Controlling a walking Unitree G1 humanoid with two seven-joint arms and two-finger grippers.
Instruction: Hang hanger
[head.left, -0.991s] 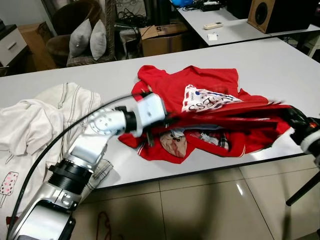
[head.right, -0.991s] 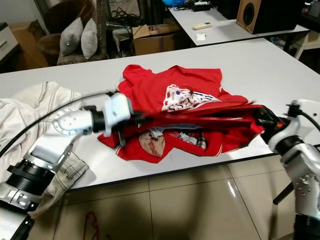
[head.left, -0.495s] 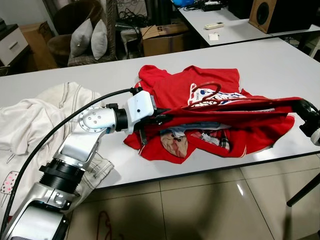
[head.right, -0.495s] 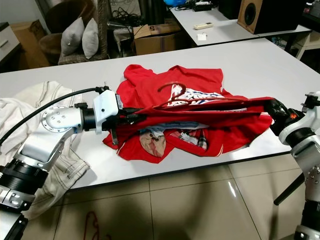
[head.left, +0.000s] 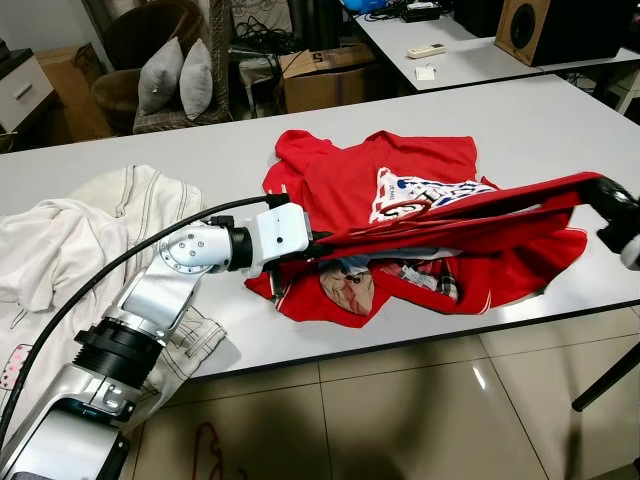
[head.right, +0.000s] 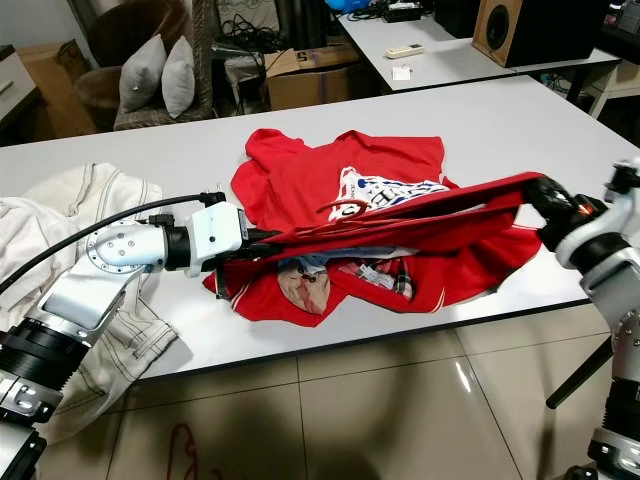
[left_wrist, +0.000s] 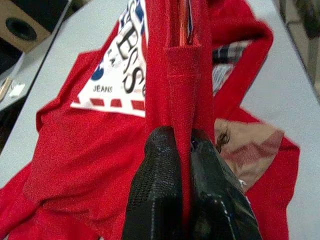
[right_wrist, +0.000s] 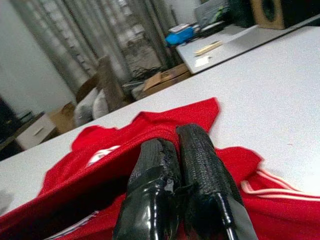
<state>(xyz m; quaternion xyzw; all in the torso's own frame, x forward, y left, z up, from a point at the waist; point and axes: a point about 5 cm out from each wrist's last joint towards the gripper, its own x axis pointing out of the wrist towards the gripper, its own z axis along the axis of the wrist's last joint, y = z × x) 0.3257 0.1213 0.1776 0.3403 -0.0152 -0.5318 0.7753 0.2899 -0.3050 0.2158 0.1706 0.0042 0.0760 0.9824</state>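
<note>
A red T-shirt with a white printed panel lies on the white table. Its upper layer is stretched taut as a band between my two grippers. My left gripper is shut on the band's left end, low over the table; the pinched red hem runs away from its fingers. My right gripper is shut on the right end, raised above the table's front right. A thin reddish hanger hook pokes out by the print. The hanger's body is hidden in the shirt.
A cream garment lies heaped on the table's left part and hangs over the front edge. Behind stand an armchair with grey cushions, a cardboard box, a second table and a speaker.
My right gripper has risen with the shirt's right end, so the stretched band now slopes up to the right. My left gripper has shifted slightly left and lower. The hanger hook sits lower.
</note>
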